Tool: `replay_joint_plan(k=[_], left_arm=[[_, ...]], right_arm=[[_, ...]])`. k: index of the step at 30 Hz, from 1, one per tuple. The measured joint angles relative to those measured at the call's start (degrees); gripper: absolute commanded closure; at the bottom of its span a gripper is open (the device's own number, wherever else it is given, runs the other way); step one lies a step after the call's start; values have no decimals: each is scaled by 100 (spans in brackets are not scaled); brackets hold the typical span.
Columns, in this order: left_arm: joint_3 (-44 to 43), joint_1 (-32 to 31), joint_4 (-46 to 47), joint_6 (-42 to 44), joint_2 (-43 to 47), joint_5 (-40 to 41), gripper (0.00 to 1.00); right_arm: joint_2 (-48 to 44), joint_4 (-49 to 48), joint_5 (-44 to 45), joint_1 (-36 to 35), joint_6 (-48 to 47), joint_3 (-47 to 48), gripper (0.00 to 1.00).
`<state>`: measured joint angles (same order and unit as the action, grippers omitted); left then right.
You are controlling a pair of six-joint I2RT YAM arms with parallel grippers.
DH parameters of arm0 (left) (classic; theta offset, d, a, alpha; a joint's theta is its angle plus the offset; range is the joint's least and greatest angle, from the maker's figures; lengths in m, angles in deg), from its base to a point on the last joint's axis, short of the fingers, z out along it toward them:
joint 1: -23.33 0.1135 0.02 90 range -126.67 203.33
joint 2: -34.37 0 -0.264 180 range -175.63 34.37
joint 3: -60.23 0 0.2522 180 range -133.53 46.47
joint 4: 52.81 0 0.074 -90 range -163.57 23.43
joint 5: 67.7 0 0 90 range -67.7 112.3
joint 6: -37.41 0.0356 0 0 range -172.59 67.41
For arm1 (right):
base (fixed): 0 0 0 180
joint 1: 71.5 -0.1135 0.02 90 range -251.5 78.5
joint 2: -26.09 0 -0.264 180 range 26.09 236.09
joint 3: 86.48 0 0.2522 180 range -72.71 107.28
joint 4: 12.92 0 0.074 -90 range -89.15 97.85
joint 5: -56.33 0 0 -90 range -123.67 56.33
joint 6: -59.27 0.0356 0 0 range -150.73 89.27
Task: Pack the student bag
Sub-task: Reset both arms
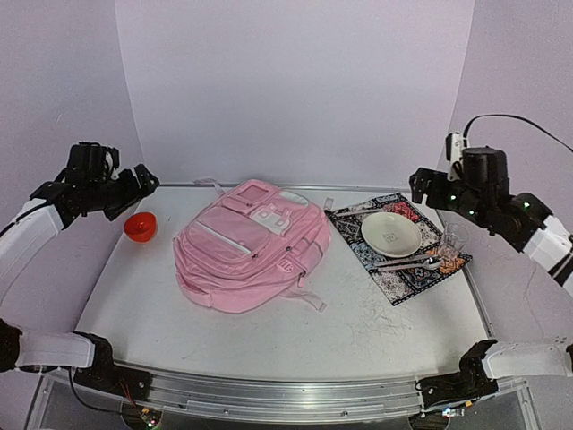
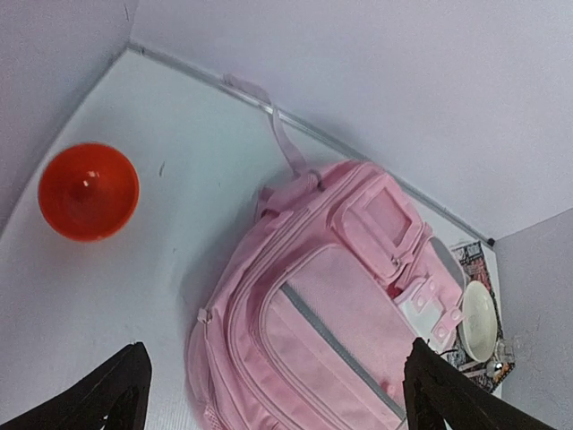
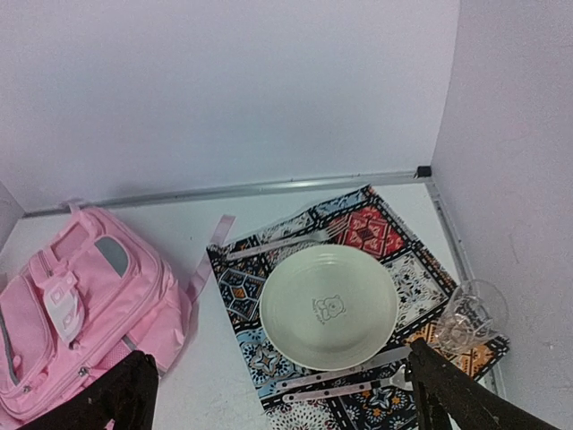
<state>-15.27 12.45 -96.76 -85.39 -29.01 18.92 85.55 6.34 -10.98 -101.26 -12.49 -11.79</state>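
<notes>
The student bag, a soft pink backpack with a white patch, lies flat in the middle of the table, its front pockets facing up. My left gripper hovers high over the table's left side, open and empty. In the left wrist view the gripper frames the bag between its wide-apart black fingers. My right gripper hangs open and empty above the right side. In its own view the gripper looks down on the placemat, with the bag at the left edge.
A red bowl sits left of the bag. Right of the bag a patterned placemat carries a white plate, a fork, more cutlery and a clear glass. Walls close the back and sides.
</notes>
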Motion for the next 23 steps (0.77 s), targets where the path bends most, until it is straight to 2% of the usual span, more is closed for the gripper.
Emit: replay_joint_plan(k=[7, 11, 16, 23], left_arm=[[-589, 0, -80, 736, 1150, 927, 0], [-637, 0, -75, 1033, 1802, 1362, 1], [-465, 0, -27, 1093, 2333, 1644, 0], [-188, 0, -42, 1086, 2482, 1721, 1]], right_arm=[[-1388, 221, 678, 0, -132, -13, 2], [-1928, 261, 925, 8, -200, -98, 2], [-1969, 269, 1060, 11, -231, -269, 2], [-1914, 262, 1082, 11, -236, -514, 2]])
